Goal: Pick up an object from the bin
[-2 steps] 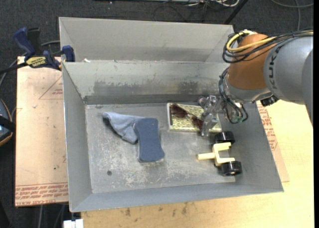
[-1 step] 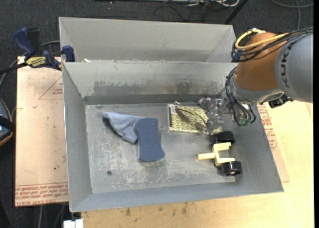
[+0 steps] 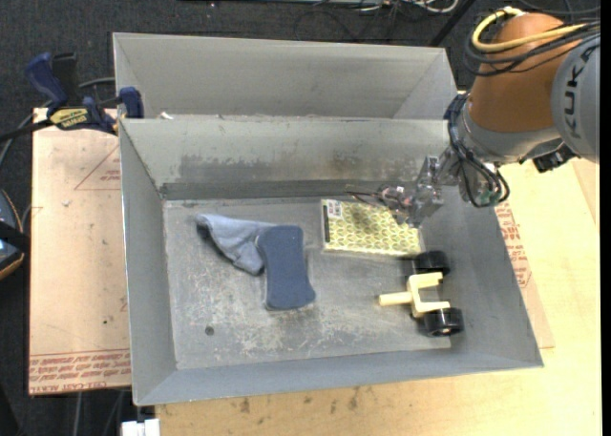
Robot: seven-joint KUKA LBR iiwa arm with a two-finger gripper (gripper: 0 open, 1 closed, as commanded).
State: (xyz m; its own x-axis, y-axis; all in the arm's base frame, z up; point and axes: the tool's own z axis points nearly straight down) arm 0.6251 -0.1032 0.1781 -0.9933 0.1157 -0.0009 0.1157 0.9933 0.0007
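Grey metal is walling the bin (image 3: 148,262), and the gripper (image 3: 417,197) is hovering low at its back right, over the far corner of a flat packet (image 3: 368,229) patterned in green and yellow with a white label strip. Nothing is being lifted, so the pick looks barely begun. Whether the gripper is clenched or released I cannot tell. A blue cloth (image 3: 284,267) and a cream-and-black wheeled toy (image 3: 430,302) are lying apart.

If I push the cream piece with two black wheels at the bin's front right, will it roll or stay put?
The wheeled piece probably rolls: both black wheels seem to rest on the bin floor. It looks like rigid plastic, so likely stiff and light. Its cream bar juts sideways, so it may pivot when nudged there.
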